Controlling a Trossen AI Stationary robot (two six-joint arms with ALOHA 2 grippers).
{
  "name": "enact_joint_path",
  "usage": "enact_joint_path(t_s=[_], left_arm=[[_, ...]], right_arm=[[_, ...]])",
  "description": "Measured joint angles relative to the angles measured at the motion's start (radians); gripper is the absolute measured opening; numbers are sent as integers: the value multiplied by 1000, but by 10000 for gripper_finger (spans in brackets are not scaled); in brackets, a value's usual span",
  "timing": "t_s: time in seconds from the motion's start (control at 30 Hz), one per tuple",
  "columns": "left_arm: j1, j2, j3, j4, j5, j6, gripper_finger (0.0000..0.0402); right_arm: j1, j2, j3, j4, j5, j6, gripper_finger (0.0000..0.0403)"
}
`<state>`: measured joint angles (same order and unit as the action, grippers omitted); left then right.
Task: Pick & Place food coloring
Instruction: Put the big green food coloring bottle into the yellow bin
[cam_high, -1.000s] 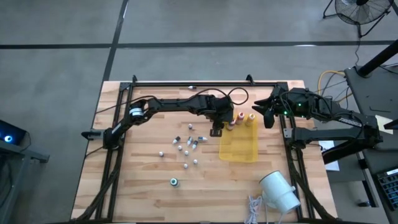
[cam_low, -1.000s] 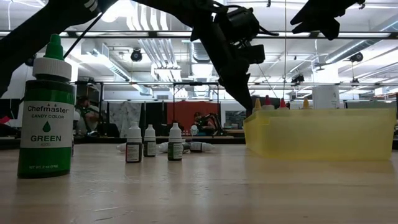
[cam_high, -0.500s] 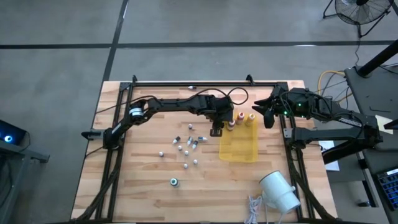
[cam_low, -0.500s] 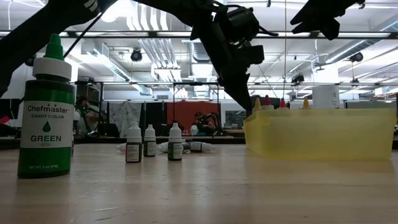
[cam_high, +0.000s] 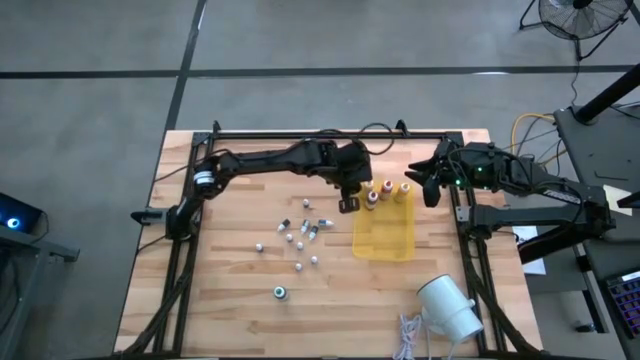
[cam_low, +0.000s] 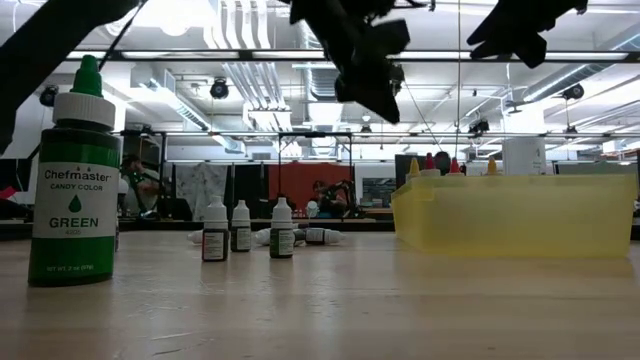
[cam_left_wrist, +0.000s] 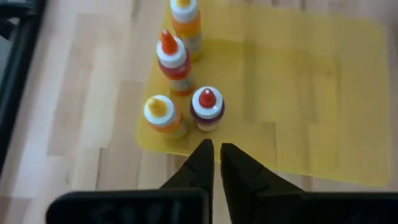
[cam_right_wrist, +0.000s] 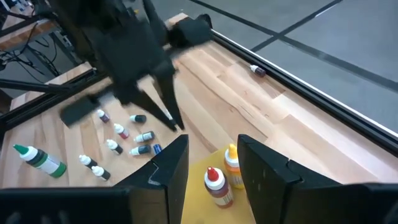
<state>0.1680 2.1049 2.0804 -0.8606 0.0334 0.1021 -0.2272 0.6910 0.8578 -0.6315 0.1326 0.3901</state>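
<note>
Several thumb-sized food coloring bottles with orange, red and yellow tops stand upright in the far corner of the yellow tray. Small vials lie and stand loose on the wood left of the tray. A green-topped bottle stands alone toward the near edge. My left gripper hangs shut and empty above the tray's far left corner, clear of the bottles. My right gripper waits open and empty at the table's right side.
A big white cylinder and a coiled cable lie at the near right. Black frame rails run along the far, left and right edges. Bare wood spreads over the near left of the table.
My left gripper has risen from low beside the tray's far left corner to well above the tabletop, drawing back a little toward the far edge. It carries nothing. The bottles and vials stand as before.
</note>
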Motion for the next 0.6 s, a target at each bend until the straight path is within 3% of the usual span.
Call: enact_joint_path(t_s=[0.3, 0.6], left_arm=[[-2, -172, -147, 75, -6, -44, 0], [-8, -434, -509, 388, -3, -122, 0]], right_arm=[[0, 0, -4, 1, 1, -11, 128], [0, 1, -12, 25, 1, -45, 122]])
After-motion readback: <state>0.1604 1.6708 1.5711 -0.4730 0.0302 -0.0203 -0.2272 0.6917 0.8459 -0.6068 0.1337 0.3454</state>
